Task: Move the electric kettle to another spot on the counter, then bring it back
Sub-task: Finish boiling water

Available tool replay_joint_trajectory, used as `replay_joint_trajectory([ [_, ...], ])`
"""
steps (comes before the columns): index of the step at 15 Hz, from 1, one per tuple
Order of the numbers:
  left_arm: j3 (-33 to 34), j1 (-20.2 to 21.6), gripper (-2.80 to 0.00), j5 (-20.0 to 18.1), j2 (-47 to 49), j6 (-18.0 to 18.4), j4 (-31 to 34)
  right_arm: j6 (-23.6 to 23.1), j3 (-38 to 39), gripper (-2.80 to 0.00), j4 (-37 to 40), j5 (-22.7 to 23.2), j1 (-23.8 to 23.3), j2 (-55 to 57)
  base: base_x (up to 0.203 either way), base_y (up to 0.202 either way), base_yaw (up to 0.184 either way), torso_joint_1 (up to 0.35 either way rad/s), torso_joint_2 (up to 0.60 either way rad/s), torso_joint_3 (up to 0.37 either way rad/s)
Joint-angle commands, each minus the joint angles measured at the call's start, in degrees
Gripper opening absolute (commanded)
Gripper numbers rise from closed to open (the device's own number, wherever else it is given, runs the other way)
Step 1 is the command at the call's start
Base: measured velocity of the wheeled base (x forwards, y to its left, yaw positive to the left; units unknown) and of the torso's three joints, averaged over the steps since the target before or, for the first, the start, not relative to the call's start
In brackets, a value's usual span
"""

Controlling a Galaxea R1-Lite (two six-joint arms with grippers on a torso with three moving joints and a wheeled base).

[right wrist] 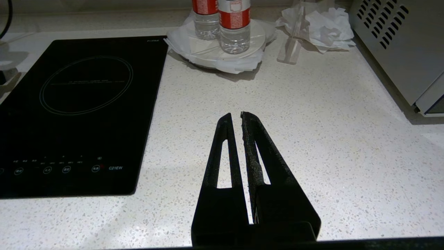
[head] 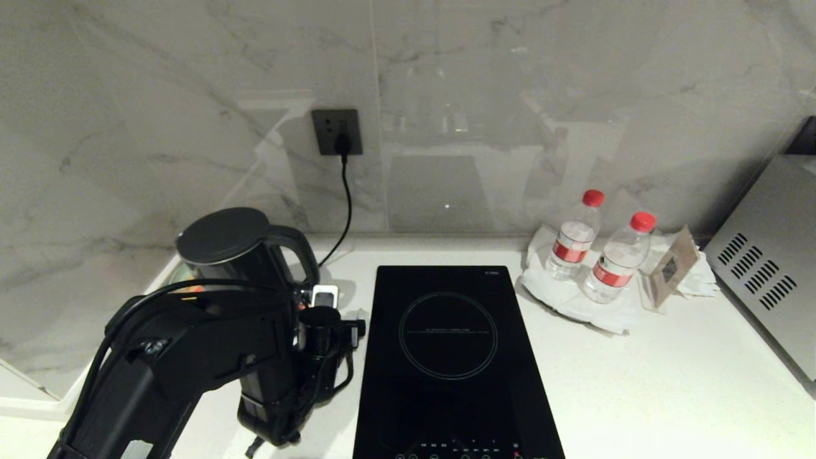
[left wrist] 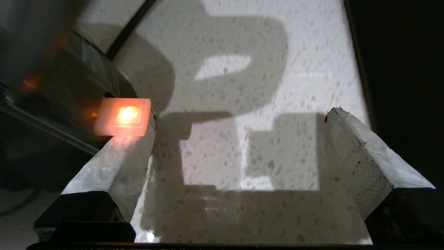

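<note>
Black and glossy, the electric kettle (head: 239,255) is standing at the desk's (head: 637,382) back-left, beside the "C21EW" hob (right wrist: 79,114). The left gripper (left wrist: 239,139) is hovering alongside, jaws spread; the right gripper's (right wrist: 236,119) jaws are pressing together.

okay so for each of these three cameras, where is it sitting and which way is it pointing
Head: sits high, looks forward and down at the counter, wall, kettle and hob; left arm shows at lower left.
Left wrist: behind the open left gripper, looks down at counter beside the kettle's lit switch; both fingers show.
Right wrist: behind the shut right gripper, low over the counter, faces the hob and bottles.
Shared: head and right wrist both show hob and bottles.
</note>
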Motion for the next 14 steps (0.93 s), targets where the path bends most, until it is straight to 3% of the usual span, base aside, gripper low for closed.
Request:
replay_joint_trajectory([
  [1, 0.38, 0.04, 0.0, 0.22, -0.99, -0.08, -0.77, 0.01, 0.0, -2.8, -0.01, -0.01, 0.0, 0.0, 0.0, 0.0, 0.0, 0.0, 0.0, 0.0],
  [11, 2.63, -0.12, 0.0, -0.18, -1.3, -0.08, -0.98, 0.01, 0.0, -2.8, -0.01, -0.01, 0.0, 0.0, 0.0, 0.0, 0.0, 0.0, 0.0, 0.0],
  [14, 6.11, -0.47, 0.0, -1.17, -1.36, -0.11, -2.2, 0.01, 0.0, -2.8, -0.01, 0.08, 0.0, 0.0, 0.0, 0.0, 0.0, 0.0, 0.0, 0.0],
])
